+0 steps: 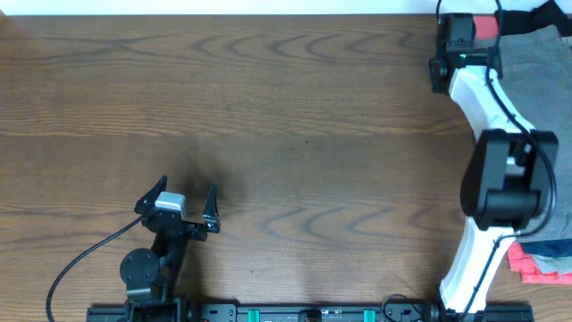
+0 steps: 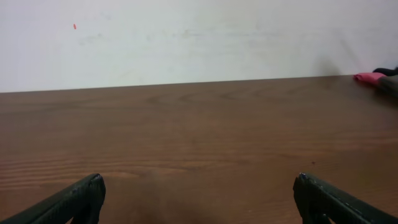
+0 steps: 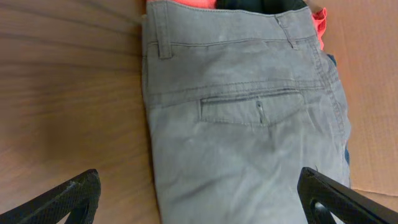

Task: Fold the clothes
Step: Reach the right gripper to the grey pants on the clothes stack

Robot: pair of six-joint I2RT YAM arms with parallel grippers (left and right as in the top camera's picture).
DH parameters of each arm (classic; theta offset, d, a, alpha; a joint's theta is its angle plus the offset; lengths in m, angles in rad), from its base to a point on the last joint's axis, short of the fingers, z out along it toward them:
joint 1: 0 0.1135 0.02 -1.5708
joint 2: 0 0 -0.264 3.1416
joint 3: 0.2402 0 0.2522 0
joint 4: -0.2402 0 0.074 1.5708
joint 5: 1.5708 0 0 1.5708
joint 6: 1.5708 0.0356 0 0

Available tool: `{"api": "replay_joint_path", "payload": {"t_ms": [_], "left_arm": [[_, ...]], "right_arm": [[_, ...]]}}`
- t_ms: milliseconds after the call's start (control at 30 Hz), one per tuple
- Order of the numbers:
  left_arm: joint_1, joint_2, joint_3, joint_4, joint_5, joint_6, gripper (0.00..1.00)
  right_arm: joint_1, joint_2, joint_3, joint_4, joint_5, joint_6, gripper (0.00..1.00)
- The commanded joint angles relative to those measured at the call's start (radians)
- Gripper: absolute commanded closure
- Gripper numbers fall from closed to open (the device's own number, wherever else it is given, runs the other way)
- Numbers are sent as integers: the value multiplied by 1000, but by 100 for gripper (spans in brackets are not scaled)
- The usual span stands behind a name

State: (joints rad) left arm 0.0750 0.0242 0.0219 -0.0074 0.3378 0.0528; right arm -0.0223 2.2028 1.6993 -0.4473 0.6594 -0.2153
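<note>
Grey shorts (image 3: 242,124) lie flat on a coral-red garment (image 3: 319,25) along the table's (image 1: 268,107) right edge, below the wide-open, empty right gripper (image 3: 198,186); left gripper (image 1: 186,199) is also wide; cloth likely soft, light, floppy, so pinch the stiffer waistband (image 3: 217,25).

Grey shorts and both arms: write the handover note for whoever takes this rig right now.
Left gripper: open, empty, over the near side of the table.
Right gripper: open, over the grey shorts, gripping nothing.
The shorts lie flat on top of a pile along the right edge, over a coral-red garment and a black garment.
Done: no fold visibly started.
Left: grip the shorts, fold them, then the rest.
</note>
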Motion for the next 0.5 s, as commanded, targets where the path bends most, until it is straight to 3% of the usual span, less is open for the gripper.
{"api": "replay_joint_path", "payload": {"t_ms": [0,133,300,467], "left_arm": [[4,0,-17,-37,21,6,2],[4,0,-17,-37,21,6,2],[4,0,-17,-37,21,6,2],[4,0,-17,-37,21,6,2]], "right_arm": [[-10,67,66,12,74,-69,1],[-17,133,82,46,93,-101,1],[-30,182,82,82,96,-100,10],[-48,210,82,101,92,-100,10]]}}
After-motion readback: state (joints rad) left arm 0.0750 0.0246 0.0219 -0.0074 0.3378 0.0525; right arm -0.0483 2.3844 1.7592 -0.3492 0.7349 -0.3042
